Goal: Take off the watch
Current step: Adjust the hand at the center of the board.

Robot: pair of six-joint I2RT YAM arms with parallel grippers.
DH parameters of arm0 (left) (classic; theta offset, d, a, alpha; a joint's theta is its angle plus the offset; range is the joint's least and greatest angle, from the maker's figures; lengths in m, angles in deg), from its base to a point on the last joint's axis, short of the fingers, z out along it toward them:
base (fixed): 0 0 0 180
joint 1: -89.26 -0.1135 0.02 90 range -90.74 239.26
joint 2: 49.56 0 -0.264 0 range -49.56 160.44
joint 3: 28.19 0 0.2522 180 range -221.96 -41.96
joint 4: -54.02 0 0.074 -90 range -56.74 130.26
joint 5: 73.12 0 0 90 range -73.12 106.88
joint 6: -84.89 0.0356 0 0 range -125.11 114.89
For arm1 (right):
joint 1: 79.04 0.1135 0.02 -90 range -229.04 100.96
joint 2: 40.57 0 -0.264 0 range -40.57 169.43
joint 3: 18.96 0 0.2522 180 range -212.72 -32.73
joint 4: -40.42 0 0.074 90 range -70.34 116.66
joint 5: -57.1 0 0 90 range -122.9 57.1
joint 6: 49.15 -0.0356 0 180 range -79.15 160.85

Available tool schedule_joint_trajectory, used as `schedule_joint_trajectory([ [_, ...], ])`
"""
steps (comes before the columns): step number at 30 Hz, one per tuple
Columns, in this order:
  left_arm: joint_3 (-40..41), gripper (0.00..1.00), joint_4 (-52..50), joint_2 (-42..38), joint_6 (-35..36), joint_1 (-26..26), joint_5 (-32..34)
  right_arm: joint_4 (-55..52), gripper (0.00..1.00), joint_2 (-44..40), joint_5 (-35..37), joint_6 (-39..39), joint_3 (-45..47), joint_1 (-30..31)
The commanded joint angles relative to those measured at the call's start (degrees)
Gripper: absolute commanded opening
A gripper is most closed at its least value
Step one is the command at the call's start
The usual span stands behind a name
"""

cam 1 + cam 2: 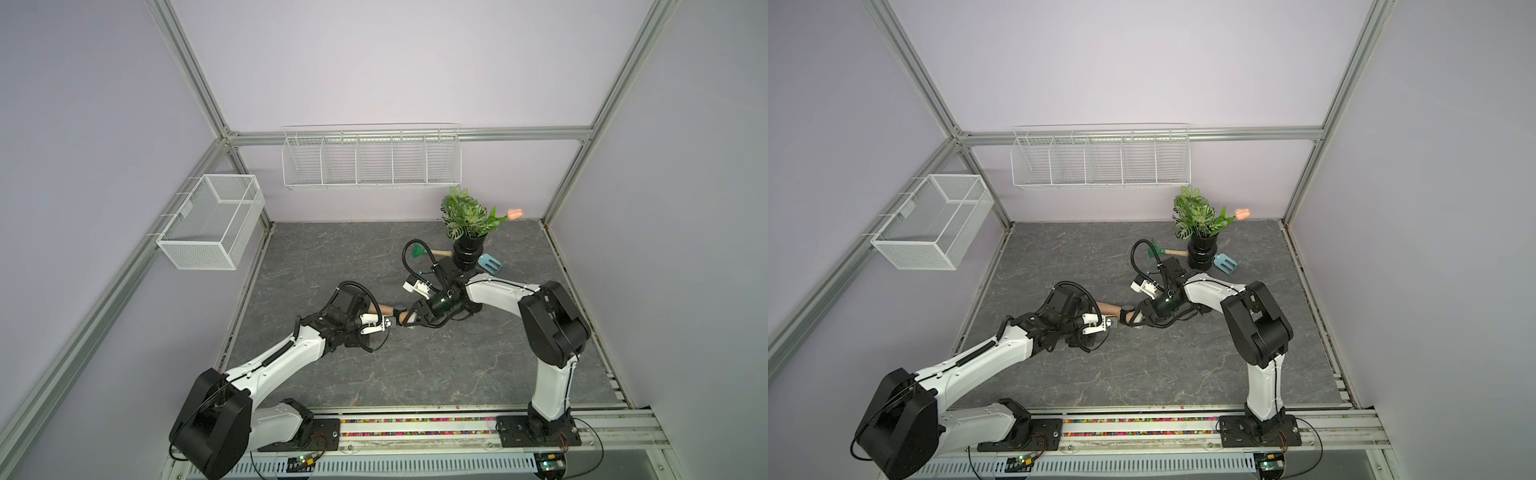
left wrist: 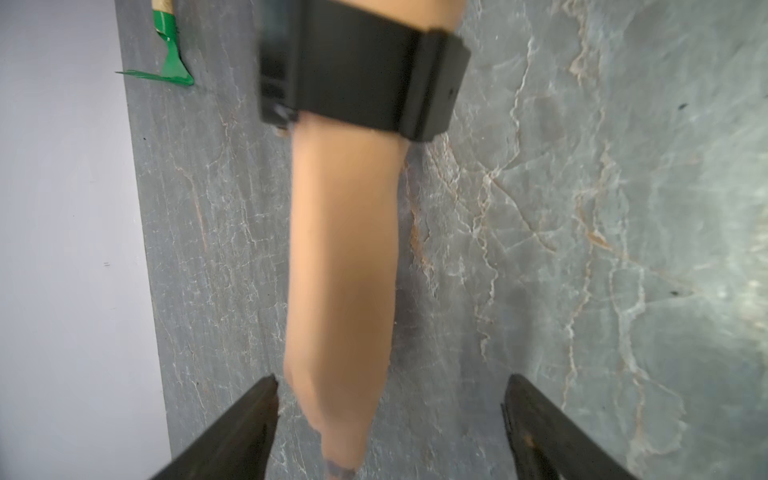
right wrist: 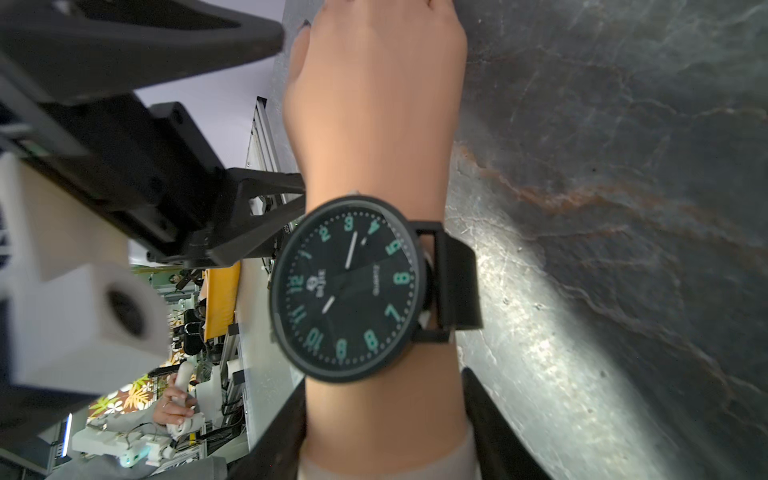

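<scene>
**Gripping confirmed on the forearm; watch fastened on the wrist**

**Task item.** The watch (image 3: 347,286) is strapped round the wrist of the mannequin hand (image 3: 374,104). Its dark dial with green numerals faces the right wrist camera. In both top views the watch (image 1: 398,311) (image 1: 1124,314) is near the middle of the tabletop (image 1: 374,374), between the two claws. The hand lies lengthwise between the left and right edges, with its finger end toward the left arm. The hand is held just above the surface.

**Right claw** (image 3: 384,382). It is clamped on the forearm just behind the watch, with one finger on each side pressed against the skin-coloured surface.

**Left claw** (image 2: 390,378). Its jaws are apart and straddle the finger end of the hand. In the left wrist view neither of its fingers (image 2: 245,428) touches the hand.

**Containers.**
- A black pot (image 1: 467,253) stands near the far right corner of the tabletop. It holds a green leafy plant (image 1: 463,214) and a pink tulip (image 1: 514,213) that leans toward the right edge.
- A green rake (image 1: 419,250) with a wooden handle lies on the tabletop just left of the pot, outside it.
- A blue hand tool (image 1: 490,262) lies just right of the pot, also outside it.
- A wire rack (image 1: 372,164) with five compartments hangs on the back wall.
- A mesh basket (image 1: 212,220) hangs on the left wall.
</scene>
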Motion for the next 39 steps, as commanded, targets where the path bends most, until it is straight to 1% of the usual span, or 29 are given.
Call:
schedule_joint_trajectory([
  [1,1.0,0.8,9.6,3.5,3.9,0.2,2.8,-1.4,0.27,0.1,-5.8,0.4,-1.8,-0.3],
  [4,0.3,0.66,12.8,6.5,2.7,0.2,3.5,-2.4,0.28,0.3,-6.0,1.0,-1.9,-0.3],
  [6,-0.5,0.56,13.4,6.6,1.5,0.2,3.0,-3.2,0.28,0.5,-5.7,1.4,-2.0,-0.3],
  [8,-1.5,0.47,11.6,6.2,1.3,0.1,1.7,-3.3,0.29,0.6,-5.5,1.4,-2.1,-0.3],
  [9,-2.2,0.44,10.0,5.8,1.4,0.1,0.9,-3.3,0.31,0.7,-5.1,1.4,-2.1,-0.3],
  [11,-3.4,0.37,5.7,4.7,1.4,0.1,-1.6,-3.3,0.41,0.8,-4.3,1.4,-2.4,-0.3],
  [13,-5.3,0.29,-0.5,3.4,1.4,0.0,-5.4,-3.2,0.63,0.6,-2.6,1.1,-2.8,-0.3],
  [16,-8.4,0.13,-10.0,2.6,2.0,0.0,-9.9,-0.3,0.8,-1.7,1.0,-0.1,-1.5,-0.3],
  [18,-10.8,0.03,-16.7,2.7,3.1,0.0,-11.8,2.5,0.87,-4.1,3.8,-0.8,0.3,-0.3],
  [19,-11.7,0.0,-19.7,2.8,3.3,0.0,-12.4,4.4,0.89,-5.7,5.5,-1.4,1.4,-0.3],
  [23,-15.0,0.0,-29.5,3.7,1.5,-0.2,-17.8,10.6,0.95,-12.1,11.4,-2.9,6.7,-0.4],
  [25,-17.4,0.0,-34.5,5.6,0.5,-1.3,-23.5,13.2,0.98,-15.5,15.7,-3.2,9.8,-0.5],
  [26,-18.6,0.0,-36.7,7.1,0.5,-1.7,-25.3,14.1,1.0,-16.9,17.7,-3.5,10.9,-0.6],
  [28,-21.2,0.0,-41.1,11.4,0.7,-1.7,-26.9,16.2,0.97,-20.0,20.7,-4.7,13.2,-1.1],
  [30,-22.9,0.0,-42.1,14.7,0.7,-2.1,-28.1,17.6,0.92,-22.2,23.1,-5.7,14.8,-1.4],
  [32,-24.6,0.0,-41.2,17.6,-0.7,-3.5,-31.5,18.1,0.91,-24.1,25.3,-6.1,15.6,-1.7],
  [35,-30.1,0.0,-42.4,25.1,-4.2,-6.4,-35.5,18.2,0.91,-26.4,27.6,-6.5,16.2,-2.1],
  [38,-35.5,0.0,-42.6,32.0,-9.6,-9.0,-39.3,19.0,0.91,-28.3,29.2,-7.4,16.7,-2.2],
  [39,-37.1,0.02,-43.3,33.9,-10.2,-9.9,-41.0,19.1,0.91,-28.8,29.5,-7.7,16.7,-2.4],
])
